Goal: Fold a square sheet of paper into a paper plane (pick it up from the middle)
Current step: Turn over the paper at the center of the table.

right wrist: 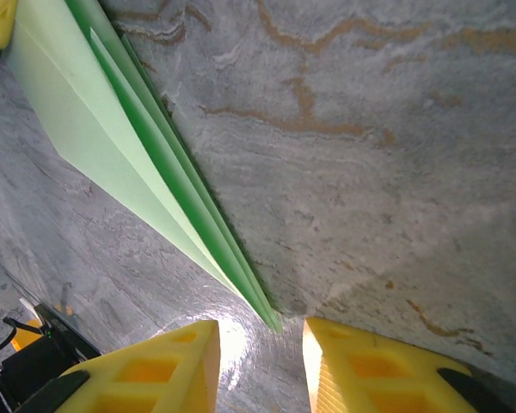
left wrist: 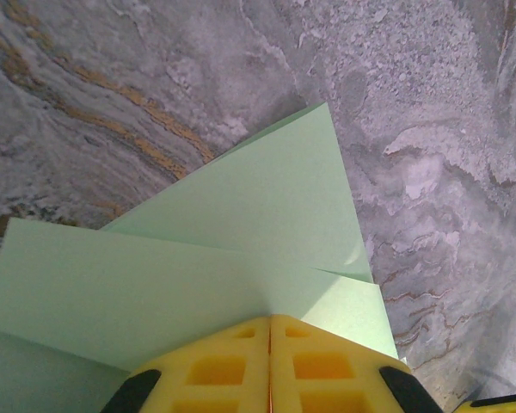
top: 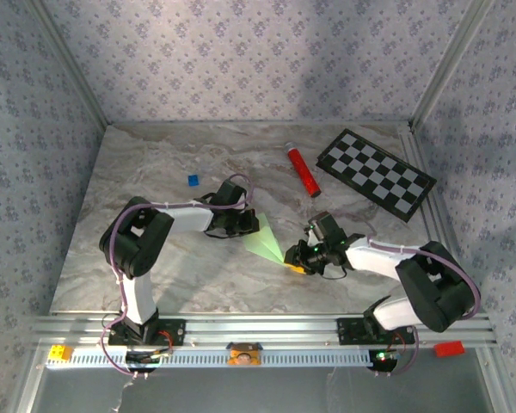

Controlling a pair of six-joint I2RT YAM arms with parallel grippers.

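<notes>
Partly open, the right pincer [right wrist: 260, 335] is set with one yellow finger on either side of the pointed tip of the paper plane [right wrist: 112, 146], and nothing is gripped by it. Farther along, the wide end of the folded pale green paper is clamped in the left pincer [left wrist: 270, 323], closed tight on it, mid-tabletop [top: 155, 275]. Beyond are seen a blue square [top: 193, 180], a red tube [top: 303, 169] and a checkerboard [top: 376, 172].

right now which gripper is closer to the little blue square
Left. The left gripper is a short way from the blue square, on its right, at the wide end of the paper plane. The right gripper is much farther right, at the plane's pointed tip.
</notes>
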